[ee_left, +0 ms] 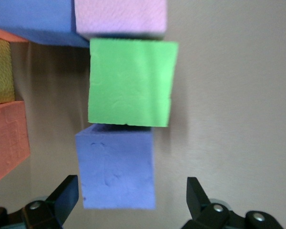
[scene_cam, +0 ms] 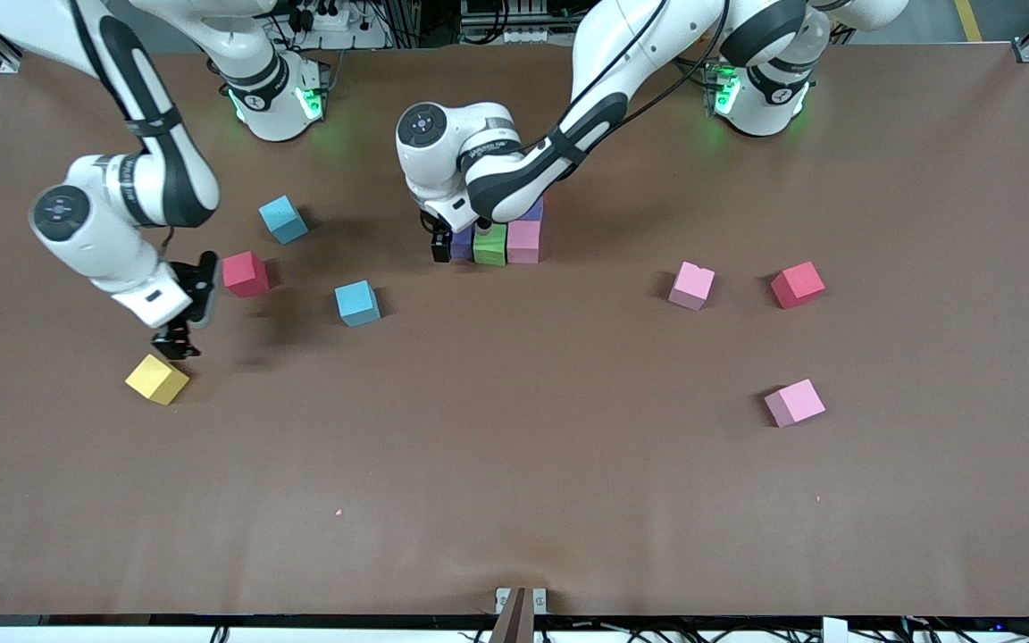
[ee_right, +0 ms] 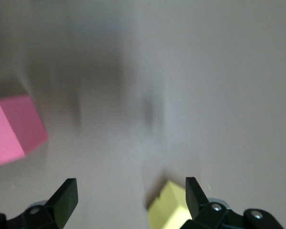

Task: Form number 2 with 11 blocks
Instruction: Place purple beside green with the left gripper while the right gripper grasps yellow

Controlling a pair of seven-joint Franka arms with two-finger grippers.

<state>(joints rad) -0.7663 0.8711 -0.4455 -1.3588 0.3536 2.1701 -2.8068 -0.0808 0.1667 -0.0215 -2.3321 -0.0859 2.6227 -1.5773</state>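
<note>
Left gripper (ee_left: 133,200), jaws wide, straddles the purple cube (ee_left: 117,169); a skewed retreat could drag it from the green cube (ee_left: 131,82). Right gripper (scene_cam: 177,344), jaws wide, sits off-centre above the yellow cube (scene_cam: 157,379) and may nudge it.

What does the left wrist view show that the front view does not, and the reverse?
Only the left wrist view shows the orange cubes and a yellowish cube beside the stack, and the open fingers of the left gripper around the purple cube without touching it.

Only the front view shows the loose yellow cube, two light blue cubes, two red cubes, the loose pink cubes and the right gripper.

Both show the purple, green and pink cubes in a row.
</note>
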